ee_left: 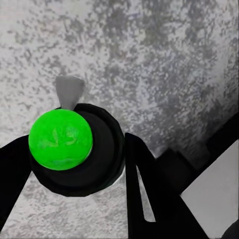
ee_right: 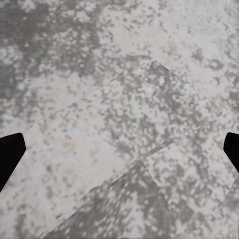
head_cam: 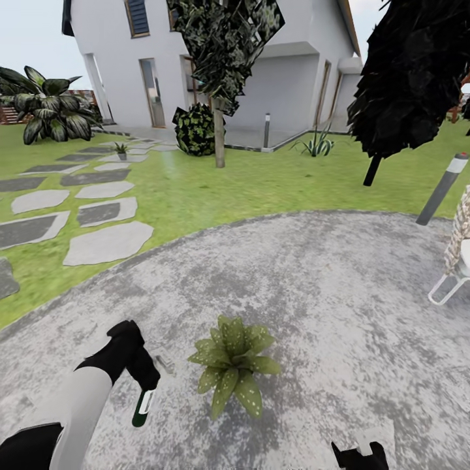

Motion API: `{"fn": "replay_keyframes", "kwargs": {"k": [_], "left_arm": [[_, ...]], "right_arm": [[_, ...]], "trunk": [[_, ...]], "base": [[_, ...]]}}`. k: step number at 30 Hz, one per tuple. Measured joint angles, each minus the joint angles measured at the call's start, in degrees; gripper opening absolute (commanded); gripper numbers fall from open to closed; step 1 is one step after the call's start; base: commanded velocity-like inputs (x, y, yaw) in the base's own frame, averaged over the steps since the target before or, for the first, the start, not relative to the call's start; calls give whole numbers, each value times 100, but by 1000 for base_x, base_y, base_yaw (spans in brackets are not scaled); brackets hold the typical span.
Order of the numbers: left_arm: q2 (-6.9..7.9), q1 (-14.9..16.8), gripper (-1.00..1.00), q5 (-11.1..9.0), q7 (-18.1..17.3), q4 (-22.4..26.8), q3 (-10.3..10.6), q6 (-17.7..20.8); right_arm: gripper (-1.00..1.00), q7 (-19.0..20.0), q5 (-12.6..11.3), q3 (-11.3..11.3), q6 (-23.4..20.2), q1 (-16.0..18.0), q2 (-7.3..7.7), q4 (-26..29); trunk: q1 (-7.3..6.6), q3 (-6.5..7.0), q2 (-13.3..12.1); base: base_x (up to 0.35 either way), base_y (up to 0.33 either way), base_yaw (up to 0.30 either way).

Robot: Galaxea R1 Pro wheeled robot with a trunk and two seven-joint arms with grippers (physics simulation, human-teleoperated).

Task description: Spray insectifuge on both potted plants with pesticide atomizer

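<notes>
A: Between the left jaws: the pesticide atomizer, dark body, clamped on both sides. Left wrist view confirms it: black fingers flank the bottle, bright green mark toward the camera.

B: Right side?

A: Right jaws at the lower edge of the head view, spread apart. Right wrist view shows two dark fingertips well apart over the grey mottled paving, nothing between them.

B: Plant position relative to the left jaws?

A: Potted plant stands on the paved circle, just beside the held atomizer, on the side toward the right jaws. Whitish specks of insectifuge dot its leaves.

B: Farther out?

A: Beyond the paving, lawn and flat stepping stones. Second small potted plant far off among the stones. Then a tree trunk, a boxy shrub, a striped-leaf palm, and a white house.
</notes>
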State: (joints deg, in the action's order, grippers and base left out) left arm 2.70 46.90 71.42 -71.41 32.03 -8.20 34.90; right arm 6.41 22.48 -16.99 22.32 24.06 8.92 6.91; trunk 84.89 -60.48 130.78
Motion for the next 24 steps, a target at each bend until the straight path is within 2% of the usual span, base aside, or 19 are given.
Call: {"fn": "replay_keyframes", "kwargs": {"k": [1,5,13,24], "left_arm": [[-10,-38,-100,-121,242,-2,4,1],[-28,-61,-100,-271,388,66,5,12],[-27,-62,-100,-273,388,63,-3,12],[-21,-62,-100,-276,391,57,-4,11]], "right_arm": [[100,0,-5,1,0,0,0,4],[100,-1,0,-1,1,-1,-4,6],[100,-1,0,-1,1,0,-4,6],[100,0,0,0,0,0,-3,6]], "trunk": [[1,0,0],[1,0,0],[1,0,0],[2,16,0]], "base": [[-233,-134,15],[-226,-184,1],[-126,-226,17],[-322,-21,252]]}}
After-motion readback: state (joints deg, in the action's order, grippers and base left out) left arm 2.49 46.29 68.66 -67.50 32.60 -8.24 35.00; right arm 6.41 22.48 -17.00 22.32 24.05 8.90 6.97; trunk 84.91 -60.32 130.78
